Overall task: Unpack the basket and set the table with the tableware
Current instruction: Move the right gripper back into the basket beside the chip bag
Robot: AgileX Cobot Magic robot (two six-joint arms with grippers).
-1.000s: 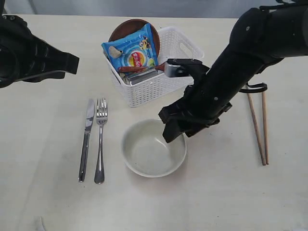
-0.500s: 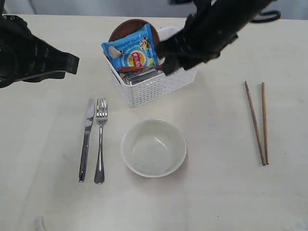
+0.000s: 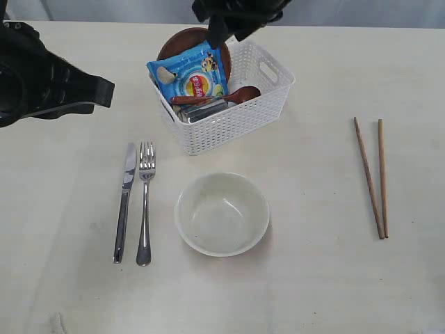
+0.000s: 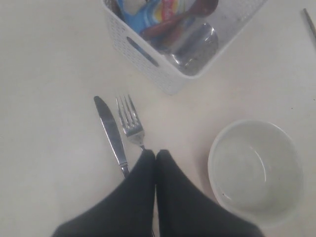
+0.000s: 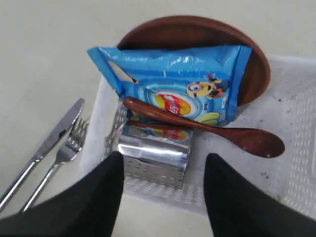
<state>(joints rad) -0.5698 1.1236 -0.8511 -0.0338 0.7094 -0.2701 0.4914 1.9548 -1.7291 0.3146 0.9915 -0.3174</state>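
The white basket (image 3: 271,104) holds a brown plate (image 3: 182,40) behind a blue snack bag, with a wooden spoon (image 3: 240,94) and a steel mug (image 3: 205,110) in front. On the table (image 3: 313,278) lie the knife (image 3: 125,202), the fork (image 3: 144,202), the cream bowl (image 3: 221,214) and two chopsticks (image 3: 372,177). My right gripper (image 5: 164,157) hangs open and empty above the basket, over the mug (image 5: 155,148) and spoon (image 5: 207,129). My left gripper (image 4: 155,153) is shut and empty above the knife (image 4: 111,133) and fork (image 4: 129,122).
The right arm (image 3: 236,14) reaches in from the far edge over the basket's back. The left arm (image 3: 49,76) hovers at the left side of the table. The snack bag (image 5: 173,79) leans on the plate (image 5: 187,32) and covers much of it.
The right arm has lifted away from the bowl and swung back over the basket toward the far edge. The bowl stays on the table. The left arm has not moved.
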